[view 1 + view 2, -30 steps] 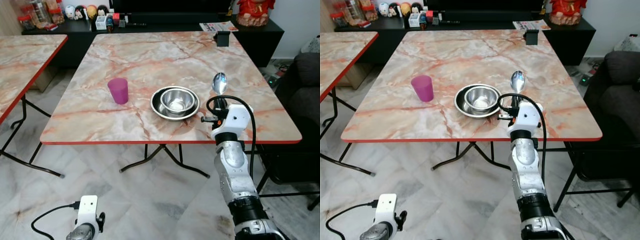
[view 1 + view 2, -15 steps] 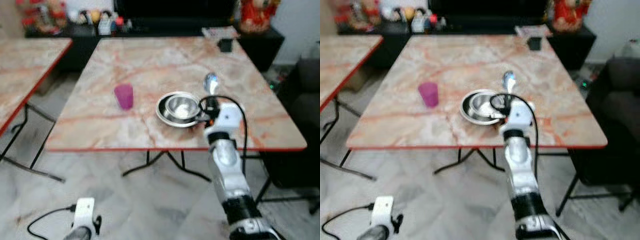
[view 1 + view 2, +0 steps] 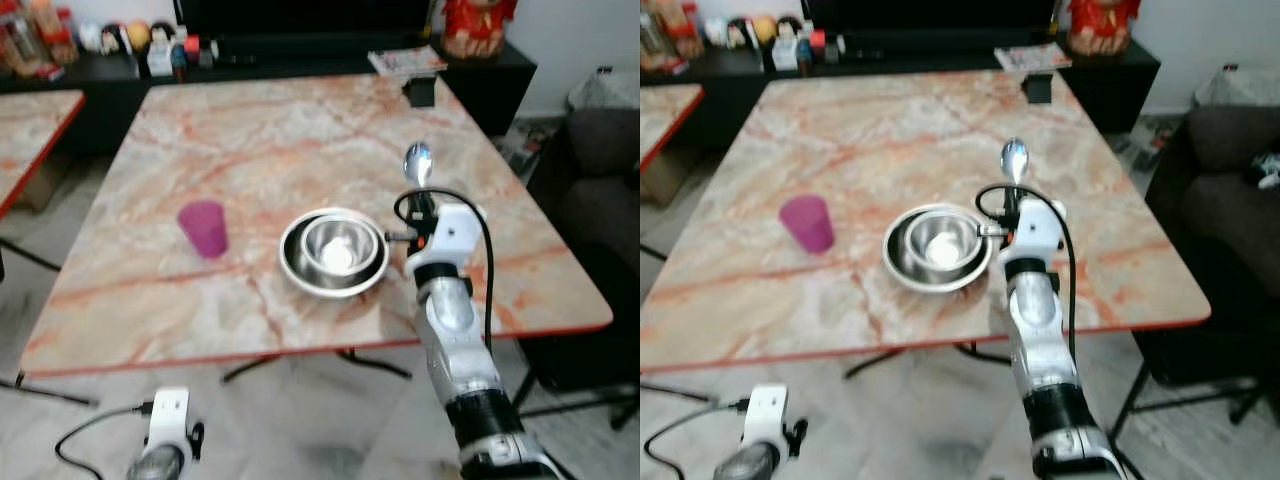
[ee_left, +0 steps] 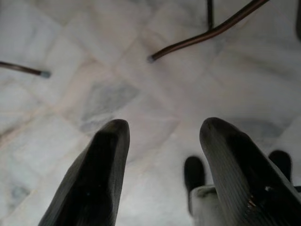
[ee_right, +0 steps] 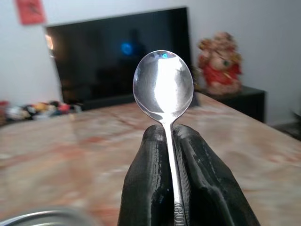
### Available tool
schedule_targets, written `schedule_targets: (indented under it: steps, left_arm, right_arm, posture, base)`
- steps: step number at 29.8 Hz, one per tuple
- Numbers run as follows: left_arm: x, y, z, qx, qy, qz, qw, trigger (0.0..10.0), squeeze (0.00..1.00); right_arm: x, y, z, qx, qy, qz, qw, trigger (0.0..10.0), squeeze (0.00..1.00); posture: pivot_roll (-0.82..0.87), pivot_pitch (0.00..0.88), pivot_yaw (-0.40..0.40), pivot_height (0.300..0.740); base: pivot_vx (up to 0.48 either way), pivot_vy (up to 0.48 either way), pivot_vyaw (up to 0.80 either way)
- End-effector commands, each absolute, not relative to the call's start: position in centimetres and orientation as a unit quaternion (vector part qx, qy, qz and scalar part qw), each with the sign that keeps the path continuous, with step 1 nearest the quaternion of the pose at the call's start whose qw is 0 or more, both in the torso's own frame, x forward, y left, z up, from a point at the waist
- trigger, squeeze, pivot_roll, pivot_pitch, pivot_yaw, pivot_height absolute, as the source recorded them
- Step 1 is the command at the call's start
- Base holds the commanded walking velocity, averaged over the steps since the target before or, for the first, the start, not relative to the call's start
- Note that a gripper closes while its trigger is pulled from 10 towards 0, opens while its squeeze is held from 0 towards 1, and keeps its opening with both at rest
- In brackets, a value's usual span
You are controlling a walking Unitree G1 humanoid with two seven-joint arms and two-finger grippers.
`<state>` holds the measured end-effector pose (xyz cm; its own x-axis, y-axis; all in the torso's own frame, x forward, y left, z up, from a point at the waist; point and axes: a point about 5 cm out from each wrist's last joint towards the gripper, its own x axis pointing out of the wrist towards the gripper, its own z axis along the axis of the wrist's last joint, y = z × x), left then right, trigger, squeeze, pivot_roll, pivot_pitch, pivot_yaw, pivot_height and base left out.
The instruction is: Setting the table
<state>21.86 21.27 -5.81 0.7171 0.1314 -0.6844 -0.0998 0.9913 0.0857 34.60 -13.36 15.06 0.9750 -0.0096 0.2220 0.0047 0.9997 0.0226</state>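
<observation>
The right gripper's (image 5: 170,188) two black fingers (image 5: 146,188) are pressed together on the handle of a shiny silver metal spoon (image 5: 163,87), which stands upright with its bowl above the fingertips. In the head views that spoon (image 3: 417,162) rises over the right part of the pink-and-cream marbled tabletop with a red edge (image 3: 260,130), just beside the stacked stainless-steel bowls (image 3: 333,252), a smaller one nested in a wider one. The silver right arm (image 3: 452,330) reaches up from the near edge of the tabletop, a black cable looping at its wrist.

Left of the bowls, well apart from them, stands a magenta plastic cup (image 3: 203,228), upright. At the far edge sits a small black box (image 3: 420,90), and beyond it a folded magazine (image 3: 405,60) lies on a low black cabinet (image 3: 300,55), beside a red figurine (image 3: 473,22) (its detail is too soft to read).

The left gripper (image 4: 162,150) hangs low over the pale marble floor (image 4: 70,94), its fingers spread apart with nothing between them; a dark table leg (image 4: 207,33) crosses the floor beyond.
</observation>
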Motion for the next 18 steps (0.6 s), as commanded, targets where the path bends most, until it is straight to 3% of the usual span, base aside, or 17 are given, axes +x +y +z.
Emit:
schedule_targets:
  steps: [1, 18]
  left_arm:
    - [21.5, 21.7, -5.9, 0.019, 0.374, 0.069, 0.925, 10.0, 0.0]
    - [21.2, 21.8, -6.1, 0.017, 0.38, 0.062, 0.923, 10.0, 0.0]
  right_arm:
    - [34.8, -13.3, 15.4, 0.006, -0.111, -0.006, 0.994, 10.0, 0.0]
    - [34.3, -16.9, 14.6, -0.065, 0.016, -0.011, 0.998, 10.0, 0.0]
  posture:
    - [0.0, 0.117, -0.012, 0.74]
    - [-0.02, 0.129, 0.003, 0.74]
  base:
    - [0.0, 0.0, 0.0]
    - [0.0, 0.0, 0.0]
